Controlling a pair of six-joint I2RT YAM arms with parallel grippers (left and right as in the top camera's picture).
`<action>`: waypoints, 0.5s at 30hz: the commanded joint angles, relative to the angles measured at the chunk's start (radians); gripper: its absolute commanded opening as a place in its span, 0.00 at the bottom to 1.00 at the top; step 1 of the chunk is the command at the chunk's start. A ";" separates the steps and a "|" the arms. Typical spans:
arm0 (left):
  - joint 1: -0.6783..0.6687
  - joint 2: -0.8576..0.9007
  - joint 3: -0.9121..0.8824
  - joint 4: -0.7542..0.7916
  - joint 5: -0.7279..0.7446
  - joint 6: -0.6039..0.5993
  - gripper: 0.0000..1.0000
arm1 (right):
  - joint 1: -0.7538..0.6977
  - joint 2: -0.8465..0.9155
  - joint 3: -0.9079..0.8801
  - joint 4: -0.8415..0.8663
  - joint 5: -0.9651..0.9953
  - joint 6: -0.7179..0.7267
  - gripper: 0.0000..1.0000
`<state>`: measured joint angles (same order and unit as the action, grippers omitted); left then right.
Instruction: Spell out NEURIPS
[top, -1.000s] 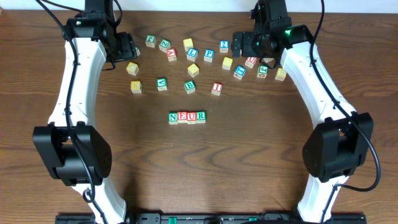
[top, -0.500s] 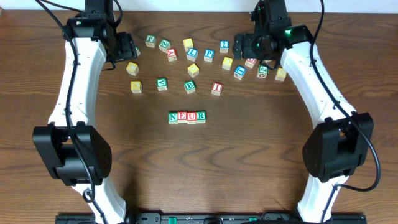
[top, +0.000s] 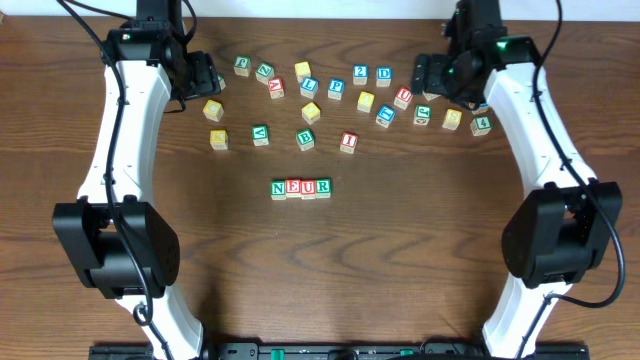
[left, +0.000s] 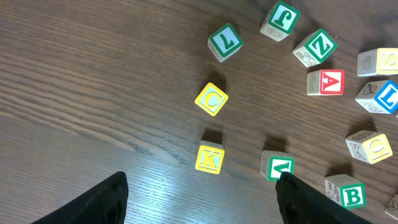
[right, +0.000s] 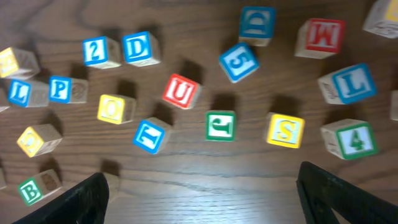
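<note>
Right gripper (right: 202, 186), jaws wide apart, near yellow S cube (right: 285, 130).

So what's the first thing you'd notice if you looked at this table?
The neat row of four cubes spelling NEUR in the middle of the table stands out first. Beyond it, loose letter cubes lie scattered across the far side, between the white left arm and right arm.
</note>
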<state>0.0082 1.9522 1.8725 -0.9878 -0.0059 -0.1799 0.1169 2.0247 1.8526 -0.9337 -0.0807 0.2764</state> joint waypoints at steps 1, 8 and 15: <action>0.001 -0.010 -0.005 -0.001 -0.002 -0.002 0.75 | -0.019 -0.022 0.018 -0.005 0.003 0.007 0.91; 0.001 -0.010 -0.005 0.003 -0.002 -0.003 0.75 | -0.019 -0.022 0.018 -0.006 0.008 -0.005 0.92; -0.003 -0.010 -0.005 0.002 -0.002 -0.025 0.75 | -0.019 -0.022 0.018 -0.013 0.026 -0.032 0.92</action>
<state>0.0082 1.9522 1.8725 -0.9840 -0.0059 -0.1871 0.0975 2.0247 1.8526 -0.9413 -0.0738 0.2691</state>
